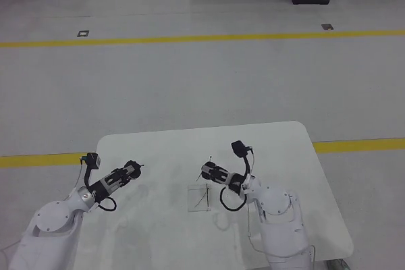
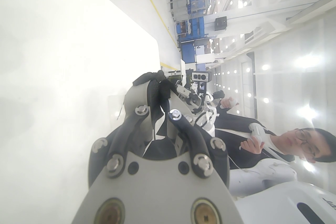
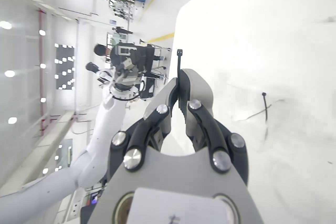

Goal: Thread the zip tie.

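So far, only the pick-up looks done. No loop shows anywhere and the tail is not yet through the head, so the threading itself is left.

Nearest the robot, a clear tray (image 1: 192, 200) on the worktop (image 1: 283, 152) holds spare ties (image 3: 265, 107) lying crossed. At 12 o'clock from the tray, the right gripper (image 3: 179, 78) hangs above the worktop, pinched tight on the zip tie (image 3: 179, 58). The strap runs up between the closed jaws, and the small square head sticks out past the tips. Its forearm comes in from 4 o'clock and points toward 10 o'clock.

Well apart, at 9 o'clock from it, the left gripper (image 1: 135, 168) points toward 2 o'clock, with its arm coming in from 7 o'clock. It is closed, but I cannot tell whether it holds anything. By my judgement, the two grippers must meet between these spots before the tail can enter the head.
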